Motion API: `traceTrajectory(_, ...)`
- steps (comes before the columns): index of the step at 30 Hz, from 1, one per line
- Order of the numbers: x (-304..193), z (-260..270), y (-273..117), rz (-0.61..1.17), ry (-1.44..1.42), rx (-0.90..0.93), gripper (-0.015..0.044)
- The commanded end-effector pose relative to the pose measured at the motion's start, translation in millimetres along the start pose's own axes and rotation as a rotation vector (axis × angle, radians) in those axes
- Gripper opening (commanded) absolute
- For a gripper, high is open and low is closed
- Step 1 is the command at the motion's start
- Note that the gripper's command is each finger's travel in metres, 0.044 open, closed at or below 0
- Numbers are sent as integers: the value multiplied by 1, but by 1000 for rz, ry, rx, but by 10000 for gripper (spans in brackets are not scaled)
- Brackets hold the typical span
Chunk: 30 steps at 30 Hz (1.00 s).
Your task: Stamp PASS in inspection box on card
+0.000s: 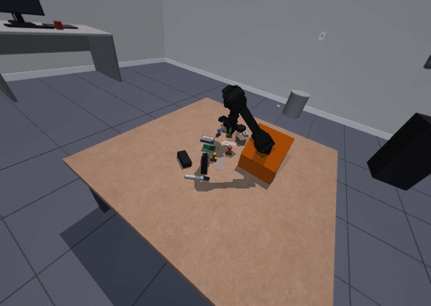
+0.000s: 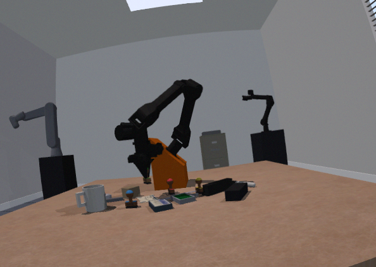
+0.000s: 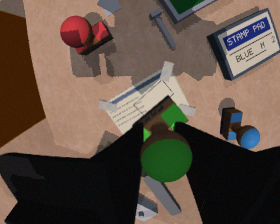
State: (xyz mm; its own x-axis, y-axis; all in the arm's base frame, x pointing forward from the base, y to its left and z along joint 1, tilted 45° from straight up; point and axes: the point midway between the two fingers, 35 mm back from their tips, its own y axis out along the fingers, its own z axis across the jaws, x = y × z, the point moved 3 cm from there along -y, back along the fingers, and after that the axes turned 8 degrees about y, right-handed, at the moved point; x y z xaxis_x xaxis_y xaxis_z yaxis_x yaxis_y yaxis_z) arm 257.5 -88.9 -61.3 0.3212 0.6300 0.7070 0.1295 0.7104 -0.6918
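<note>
Coloured plain green on the round knob [image 1: 229,130] [image 2: 147,171] [image 3: 166,157] at lower middle of the wrist frame, red on the ball-shaped knob [image 1: 230,148] [image 2: 169,180] [image 3: 75,31] at upper left, and cream with blue band and dark lettering on the pad lid [image 1: 207,139] [image 2: 161,204] [image 3: 248,45] at upper right.

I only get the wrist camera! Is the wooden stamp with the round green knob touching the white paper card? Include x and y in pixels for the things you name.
Observer: No, the exterior view shows the wooden stamp with the round green knob [image 1: 229,133] [image 2: 147,180] [image 3: 166,157] up in the air, above the white paper card [image 1: 228,144] [image 2: 146,199] [image 3: 122,108].
Operator: Is there a cup near the little stamp with the blue knob?
Observer: Yes, a pale grey mug [image 2: 95,198], its handle facing away from that stamp.
</note>
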Motion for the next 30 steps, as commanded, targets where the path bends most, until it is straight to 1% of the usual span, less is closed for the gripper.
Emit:
traceTrajectory(1,1,-2,-6,5,-8,-3,0)
traceTrajectory(7,34,-24,-8,23,-6,-8,0)
traceTrajectory(17,108,-53,-9,34,-7,-15,0)
traceTrajectory(30,223,-58,-4,5,-15,-8,0)
